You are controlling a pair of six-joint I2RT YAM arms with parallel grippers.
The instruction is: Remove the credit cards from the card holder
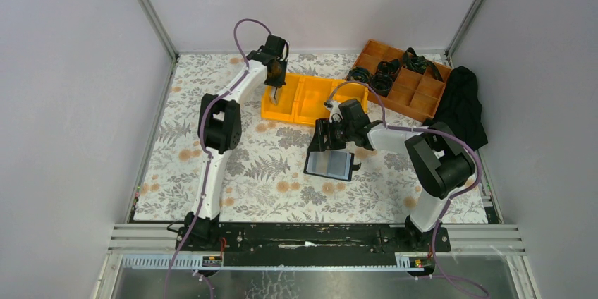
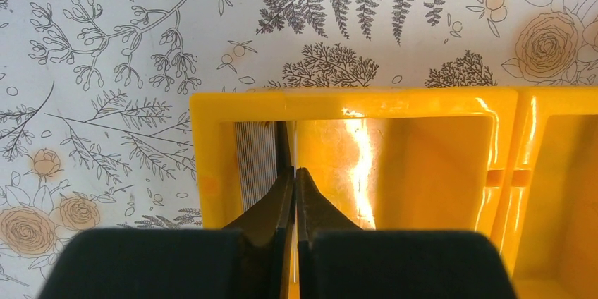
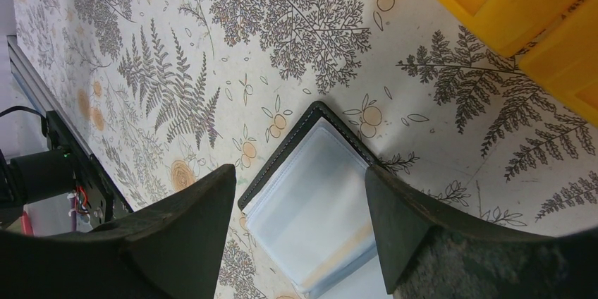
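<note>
Floral table (image 1: 261, 165) holds yellow bin (image 1: 315, 101), orange tray (image 1: 416, 98), black cloth (image 1: 463, 105).

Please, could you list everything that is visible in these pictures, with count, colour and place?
card holder: one, black with clear sleeves, lying open at table centre.
credit card: one clearly seen, grey, in the bin's left compartment, apparently at the left fingertips.
yellow bin: one, yellow, far centre.
organiser tray: one, orange-brown, far right.
coiled items: several, black, inside the tray.
cloth: one, black, right edge.
left gripper: shut, over the bin.
right gripper: open, straddling the card holder.
</note>
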